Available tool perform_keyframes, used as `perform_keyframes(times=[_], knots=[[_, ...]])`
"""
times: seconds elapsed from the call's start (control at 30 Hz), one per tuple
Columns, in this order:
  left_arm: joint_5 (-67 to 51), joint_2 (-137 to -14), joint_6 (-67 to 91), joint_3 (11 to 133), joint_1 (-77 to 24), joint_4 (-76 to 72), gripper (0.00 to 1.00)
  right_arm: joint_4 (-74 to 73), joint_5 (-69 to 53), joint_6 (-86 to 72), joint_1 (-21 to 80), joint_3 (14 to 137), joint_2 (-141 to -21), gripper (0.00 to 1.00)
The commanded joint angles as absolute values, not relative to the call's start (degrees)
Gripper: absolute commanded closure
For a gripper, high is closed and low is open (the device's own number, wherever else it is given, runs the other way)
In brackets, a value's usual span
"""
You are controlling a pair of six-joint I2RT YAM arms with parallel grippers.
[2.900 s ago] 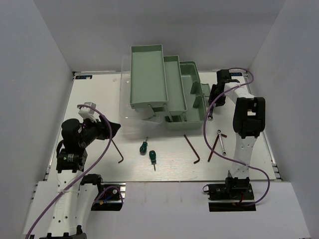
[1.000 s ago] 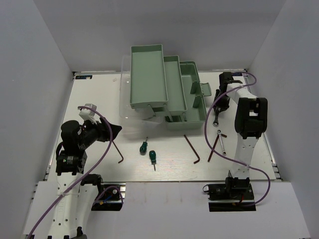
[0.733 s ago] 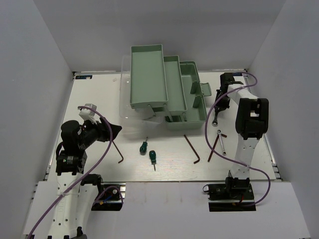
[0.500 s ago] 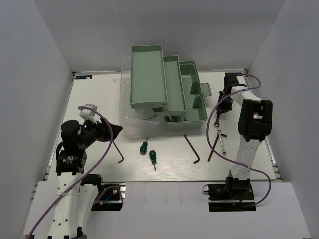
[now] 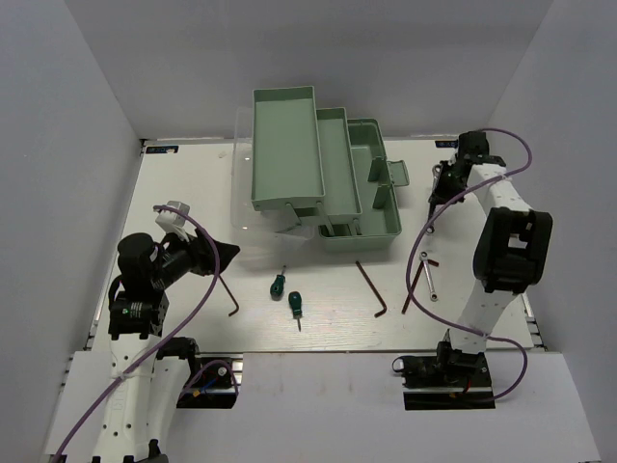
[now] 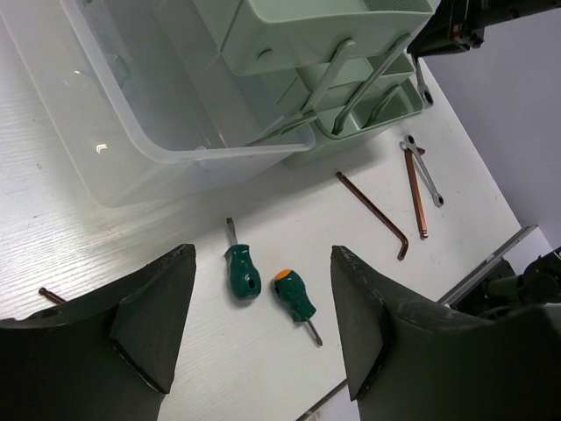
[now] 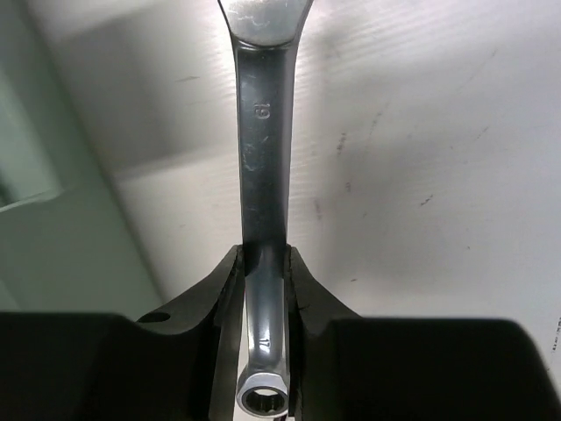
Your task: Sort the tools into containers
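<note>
The mint-green toolbox [image 5: 318,169] stands fold-out open at the back centre, its trays [image 6: 324,35] stepped above the base bin. My right gripper [image 5: 443,186] [image 7: 263,256] hangs just right of the box and is shut on a silver wrench [image 7: 263,132], ring end nearest the camera. My left gripper [image 5: 222,253] [image 6: 261,263] is open above the table at the left. Beneath it lie two green-handled screwdrivers [image 5: 278,284] [image 5: 295,304] [image 6: 241,274] [image 6: 294,296]. Hex keys [image 5: 231,294] [image 5: 371,286] [image 5: 415,285] and a second wrench [image 5: 428,277] lie on the table.
A clear plastic bin stands open on the table to the left of the trays. White walls close in the table on the left, back and right. The right arm's purple cable [image 5: 415,246] loops over the hex key and wrench at the right.
My right gripper has closed on the wrench, lifted it off the table and swung right and back, away from the toolbox. The left arm has not moved.
</note>
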State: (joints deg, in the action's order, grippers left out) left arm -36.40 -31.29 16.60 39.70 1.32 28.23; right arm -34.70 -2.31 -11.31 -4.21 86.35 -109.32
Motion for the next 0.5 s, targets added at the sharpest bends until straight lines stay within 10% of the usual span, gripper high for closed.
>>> perform_keyframes(times=[0.0,0.47], knots=[[-38.7,-30.8,16.7,39.0,1.2,26.8,0.27,-33.0,-7.6,-10.4,-4.1,86.7,-101.5,1.0],[-46.3,-30.8,19.6,36.7,1.2,21.3,0.29,-40.9,-23.0,-4.8,7.6,109.4,-109.7,1.0]])
